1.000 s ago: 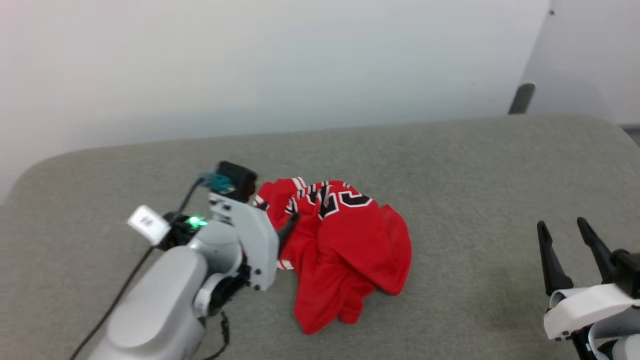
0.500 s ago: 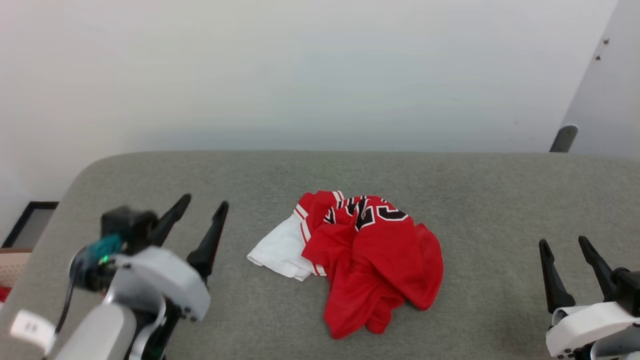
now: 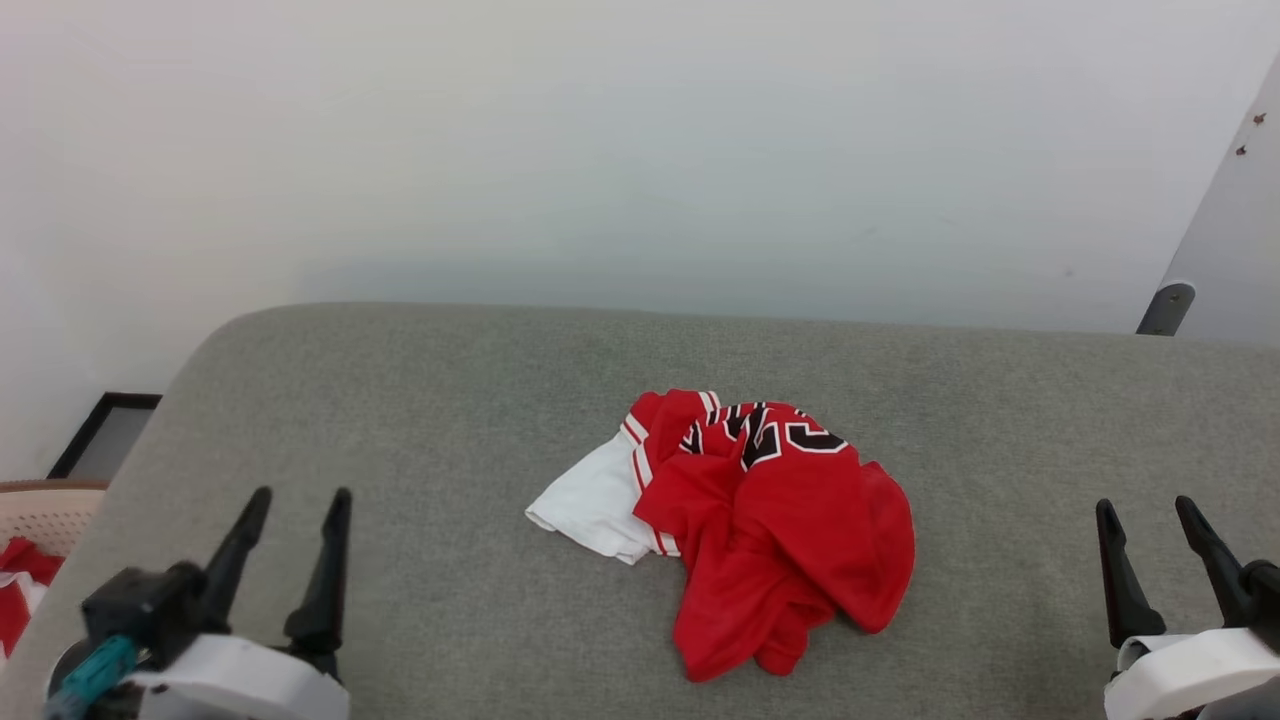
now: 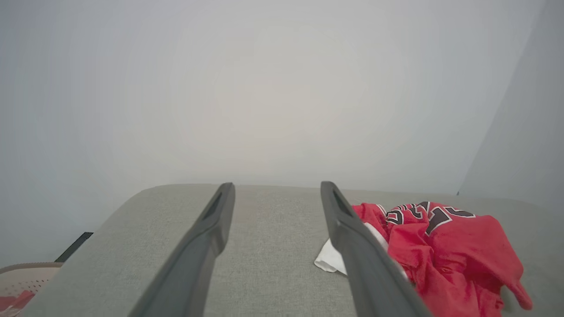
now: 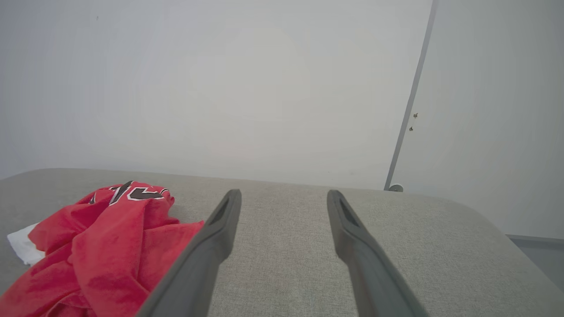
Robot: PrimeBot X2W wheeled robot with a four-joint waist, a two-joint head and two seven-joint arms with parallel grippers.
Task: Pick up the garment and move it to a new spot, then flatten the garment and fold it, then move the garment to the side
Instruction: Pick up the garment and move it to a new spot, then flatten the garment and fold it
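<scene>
- Grey padded tabletop [image 3: 400,400]: bare cloth on every side of the heap, so there is room to spread either way.
- The garment [image 3: 800,540]: a crumpled red mound at mid-tabletop, between my two arms and well apart from both. The black number [image 3: 790,435] faces up at its far edge.
- Left end effector [image 3: 302,495] and right end effector [image 3: 1144,503]: both wide and empty, raised over the near edge.
- White sleeve [image 3: 590,505]: lies flat on my left side of the mound, the one clear handle.
- Judgement: flattening is the step in hand. Pinch a single layer at the sleeve with the left, seek the opposite edge with the right, then pull apart low and slowly. Gripping the mound's middle would only drag the folds.
</scene>
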